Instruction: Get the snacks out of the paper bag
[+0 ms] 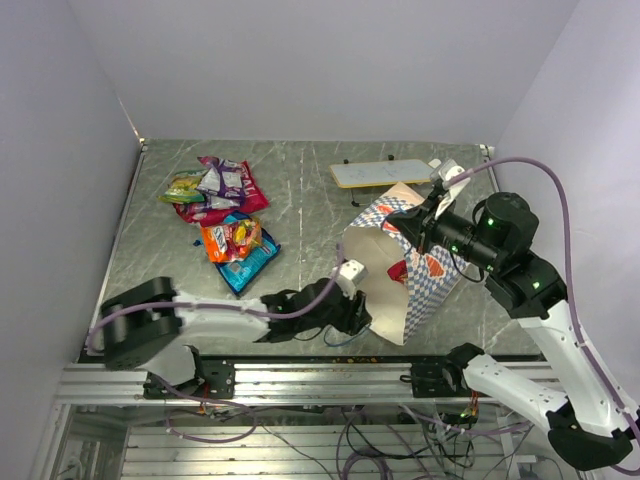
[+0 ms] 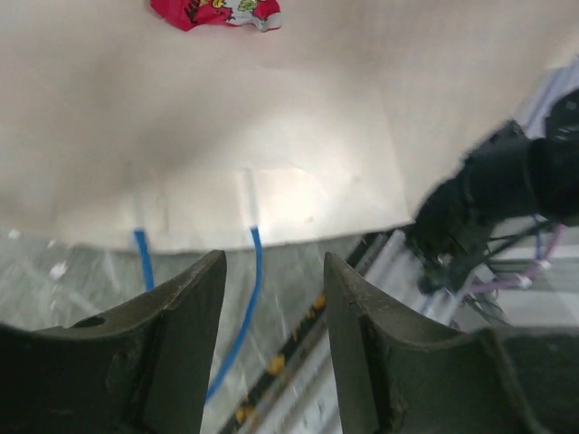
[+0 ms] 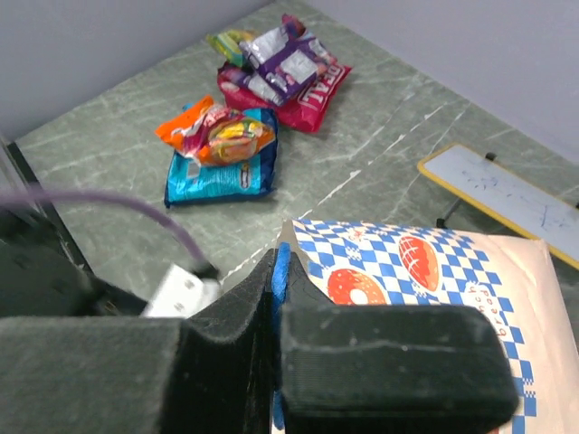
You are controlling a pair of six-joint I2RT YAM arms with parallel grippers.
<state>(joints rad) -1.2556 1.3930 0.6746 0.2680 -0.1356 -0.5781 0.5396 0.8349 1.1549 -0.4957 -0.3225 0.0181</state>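
Right gripper (image 3: 278, 271) pinches paper bag (image 3: 434, 271); left gripper (image 2: 274, 264) gapes — snack (image 2: 217, 11) inside.

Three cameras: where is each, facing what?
Top external: above, behind the arms, looking down at the table; both arms show.
Left wrist: on the left arm, looking into the paper bag; left gripper open.
Right wrist: on the right arm, facing the snack pile; right gripper pinching the bag.
Shared: top and left wrist show the red packet.

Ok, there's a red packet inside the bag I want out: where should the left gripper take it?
Probably its near edge, reaching in through the open mouth from the left. The red packet lies flat on the bag's inner wall, so only an edge offers a pinch.
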